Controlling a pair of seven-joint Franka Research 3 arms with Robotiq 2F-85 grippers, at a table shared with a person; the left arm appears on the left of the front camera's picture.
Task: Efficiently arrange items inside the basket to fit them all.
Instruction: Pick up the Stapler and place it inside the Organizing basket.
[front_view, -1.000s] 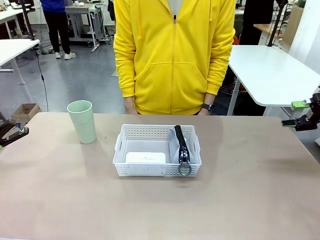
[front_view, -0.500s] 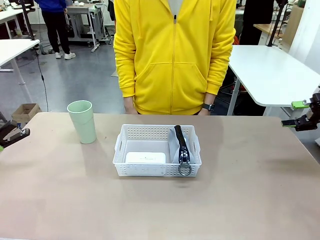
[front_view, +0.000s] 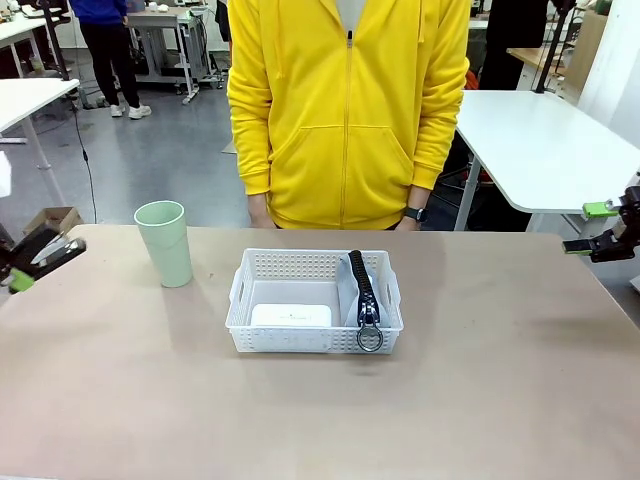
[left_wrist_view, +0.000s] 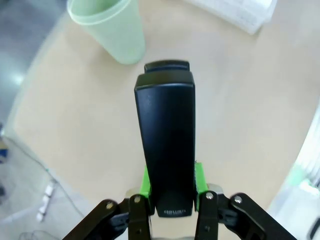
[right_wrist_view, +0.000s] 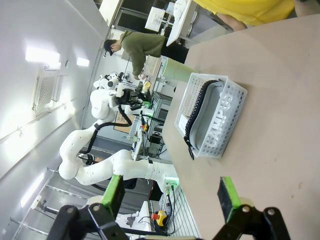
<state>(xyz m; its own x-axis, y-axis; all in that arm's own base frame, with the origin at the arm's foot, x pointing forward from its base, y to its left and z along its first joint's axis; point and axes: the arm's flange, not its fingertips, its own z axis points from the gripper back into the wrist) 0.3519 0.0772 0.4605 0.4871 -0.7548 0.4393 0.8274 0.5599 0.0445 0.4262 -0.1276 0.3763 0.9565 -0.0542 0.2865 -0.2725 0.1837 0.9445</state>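
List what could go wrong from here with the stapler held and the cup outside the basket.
1. The left gripper pinches the stapler only at its rear end; the long body may pivot or slip.
2. The cup stands between stapler and basket; a low, direct path might knock it over.
3. The box and pouch already fill much of the basket; a careless stapler drop could leave the cup no room.

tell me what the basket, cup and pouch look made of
Basket: rigid white plastic, seemingly moulded, judging by its even lattice holes. Cup: probably pale green plastic, with a matte, uniform surface. Pouch: likely soft grey fabric, as its top edge bows.
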